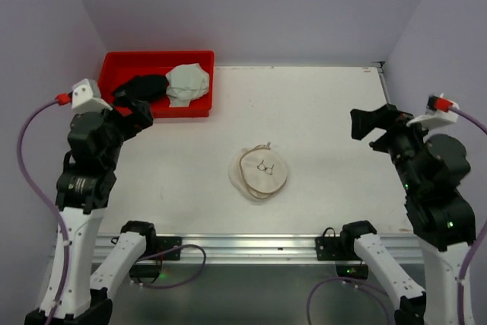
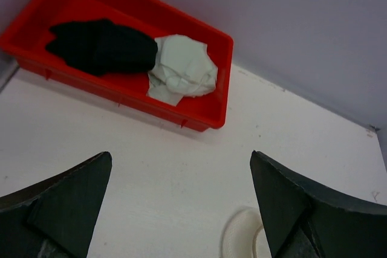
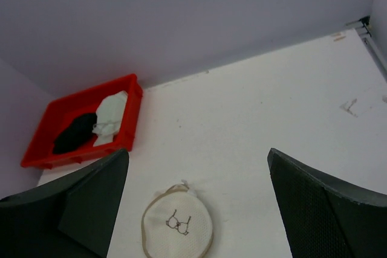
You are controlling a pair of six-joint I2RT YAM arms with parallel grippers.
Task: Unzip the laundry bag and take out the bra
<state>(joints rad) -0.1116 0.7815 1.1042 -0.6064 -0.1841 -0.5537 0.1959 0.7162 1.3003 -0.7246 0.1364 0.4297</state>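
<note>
The laundry bag [image 1: 259, 173], a round white mesh pouch with a small black bra drawing on its face, lies flat at the middle of the table, open. It shows in the right wrist view [image 3: 178, 228], and its edge shows in the left wrist view [image 2: 239, 237]. The bra is out of the bag, in the red tray. My left gripper [image 1: 133, 112] is open and empty, raised at the left beside the red tray, far from the bag; its jaws stand wide apart [image 2: 181, 155]. My right gripper [image 1: 373, 125] is open and empty, raised at the right, well apart from the bag [image 3: 198, 151].
A red rectangular tray [image 1: 156, 56] stands at the back left, holding a black garment [image 1: 142, 87] and a crumpled white garment [image 1: 188, 83]. Lilac walls enclose the table on the back, left and right. A metal rail runs along the near edge.
</note>
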